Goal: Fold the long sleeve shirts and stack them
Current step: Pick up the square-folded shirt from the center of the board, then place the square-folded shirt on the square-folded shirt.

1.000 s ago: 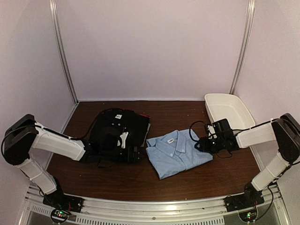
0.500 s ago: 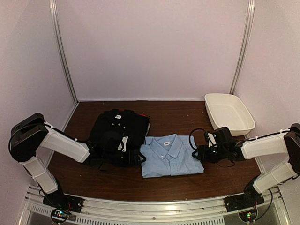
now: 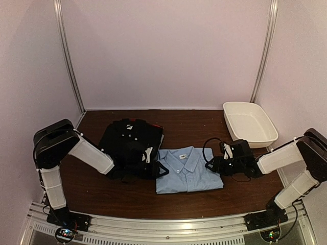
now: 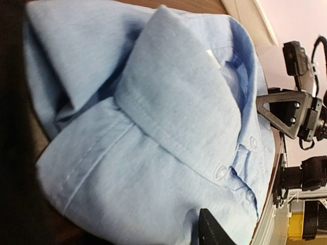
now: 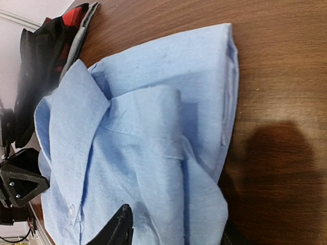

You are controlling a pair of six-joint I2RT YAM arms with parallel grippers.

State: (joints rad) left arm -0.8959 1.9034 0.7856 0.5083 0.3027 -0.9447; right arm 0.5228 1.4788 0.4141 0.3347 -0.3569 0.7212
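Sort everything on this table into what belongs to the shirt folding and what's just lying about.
Job in hand: light blue collared shirt; black shirt with white buttons.
Lying about: white rectangular plastic tub, far right corner.

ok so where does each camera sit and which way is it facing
Top external: above, behind the bases, looking down on the table; both arms show.
Left wrist: on left arm, faces across the light blue shirt toward the right gripper; own fingertip shows.
Right wrist: faces leftward across it toward the left gripper; own fingertip shows.
Shared: the shirt.
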